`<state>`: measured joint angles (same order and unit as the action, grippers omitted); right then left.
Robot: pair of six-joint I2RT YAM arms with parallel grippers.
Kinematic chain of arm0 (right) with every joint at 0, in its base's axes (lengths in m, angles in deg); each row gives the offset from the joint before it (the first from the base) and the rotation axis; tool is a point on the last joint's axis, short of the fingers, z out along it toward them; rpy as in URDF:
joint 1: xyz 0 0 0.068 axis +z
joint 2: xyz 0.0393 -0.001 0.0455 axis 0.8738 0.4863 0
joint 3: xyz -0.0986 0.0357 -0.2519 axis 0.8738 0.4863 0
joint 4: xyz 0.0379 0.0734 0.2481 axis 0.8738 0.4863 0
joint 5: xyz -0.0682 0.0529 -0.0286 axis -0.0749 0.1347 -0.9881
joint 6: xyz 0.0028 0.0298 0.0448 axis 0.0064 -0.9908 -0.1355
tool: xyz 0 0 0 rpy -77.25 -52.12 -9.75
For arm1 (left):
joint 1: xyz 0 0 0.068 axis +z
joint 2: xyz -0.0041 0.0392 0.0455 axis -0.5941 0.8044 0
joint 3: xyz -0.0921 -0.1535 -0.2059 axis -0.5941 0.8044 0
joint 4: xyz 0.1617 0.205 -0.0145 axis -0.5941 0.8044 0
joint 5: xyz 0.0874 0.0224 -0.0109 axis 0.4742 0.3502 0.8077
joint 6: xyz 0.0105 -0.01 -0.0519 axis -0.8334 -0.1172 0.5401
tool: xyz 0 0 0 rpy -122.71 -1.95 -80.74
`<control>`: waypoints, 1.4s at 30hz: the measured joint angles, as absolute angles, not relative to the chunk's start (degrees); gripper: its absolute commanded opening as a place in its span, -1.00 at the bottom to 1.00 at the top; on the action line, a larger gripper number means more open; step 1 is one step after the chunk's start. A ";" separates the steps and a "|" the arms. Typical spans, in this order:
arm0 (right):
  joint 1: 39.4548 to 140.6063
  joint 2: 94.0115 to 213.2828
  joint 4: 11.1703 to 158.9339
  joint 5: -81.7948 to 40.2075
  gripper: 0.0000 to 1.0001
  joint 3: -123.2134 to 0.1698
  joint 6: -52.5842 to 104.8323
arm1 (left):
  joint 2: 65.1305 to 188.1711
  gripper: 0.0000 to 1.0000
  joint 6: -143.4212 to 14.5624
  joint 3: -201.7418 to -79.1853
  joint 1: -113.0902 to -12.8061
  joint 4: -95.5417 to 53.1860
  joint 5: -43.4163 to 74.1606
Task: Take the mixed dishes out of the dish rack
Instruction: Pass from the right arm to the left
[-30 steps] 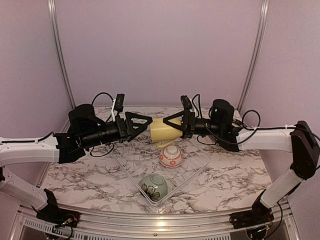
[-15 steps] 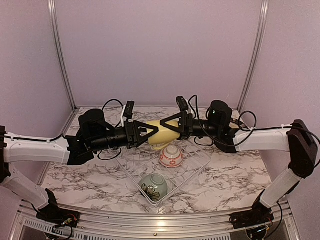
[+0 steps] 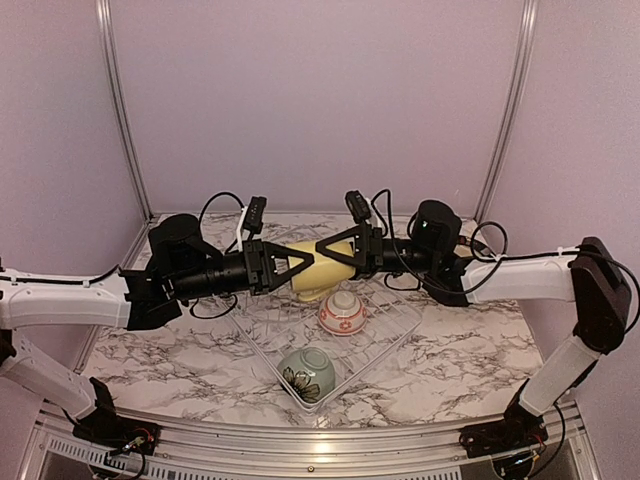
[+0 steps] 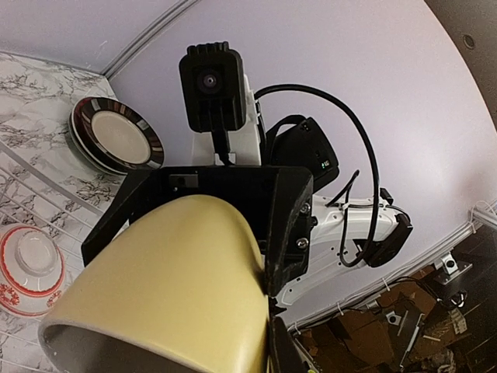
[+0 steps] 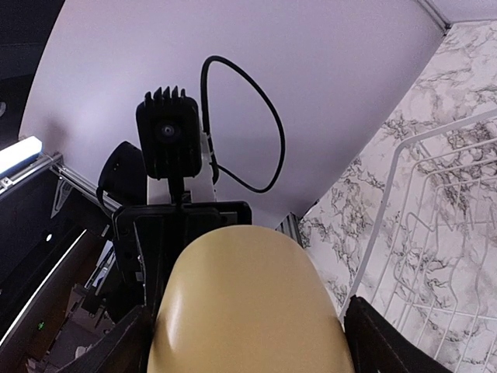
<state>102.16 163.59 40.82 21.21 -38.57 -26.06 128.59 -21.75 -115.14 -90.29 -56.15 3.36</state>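
A yellow cup (image 3: pixel 322 268) hangs on its side in the air above the white wire dish rack (image 3: pixel 400 332), between both arms. My right gripper (image 3: pixel 330 250) is shut around the cup's body; its fingers (image 5: pixel 128 346) flank the yellow cup (image 5: pixel 248 311). My left gripper (image 3: pixel 298 266) is shut on the cup's rim: one finger (image 4: pixel 284 351) presses the outside of the yellow cup (image 4: pixel 163 280), the other is hidden. In the rack sit a small red-patterned white bowl (image 3: pixel 342 312) and a green flowered bowl (image 3: pixel 307 372).
Black-rimmed plates (image 4: pixel 116 144) are stacked on the marble table behind the rack, at the back right. The red-patterned bowl (image 4: pixel 27 268) lies below the cup. Rack wires (image 5: pixel 435 233) run under the right wrist. Purple walls close in the back and sides.
My left gripper has moved right to the cup and closed on its rim. The right gripper has shifted slightly left, still holding the cup.
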 measured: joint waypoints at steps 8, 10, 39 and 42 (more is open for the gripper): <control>102.18 163.17 43.97 19.84 0.97 -39.67 -22.28 | 119.58 -1.00 -30.25 -116.35 -90.47 -39.24 10.22; 100.69 162.54 45.63 19.07 0.97 -39.38 -21.34 | 116.45 -1.00 -32.22 -116.26 -89.31 -34.21 14.22; 100.87 157.45 81.28 6.83 0.96 -43.16 3.11 | 114.68 -1.00 -51.50 -121.85 -56.31 25.24 41.33; 102.40 157.75 84.01 5.13 0.96 -44.54 5.02 | 118.86 -1.00 -53.46 -121.75 -54.25 24.76 38.16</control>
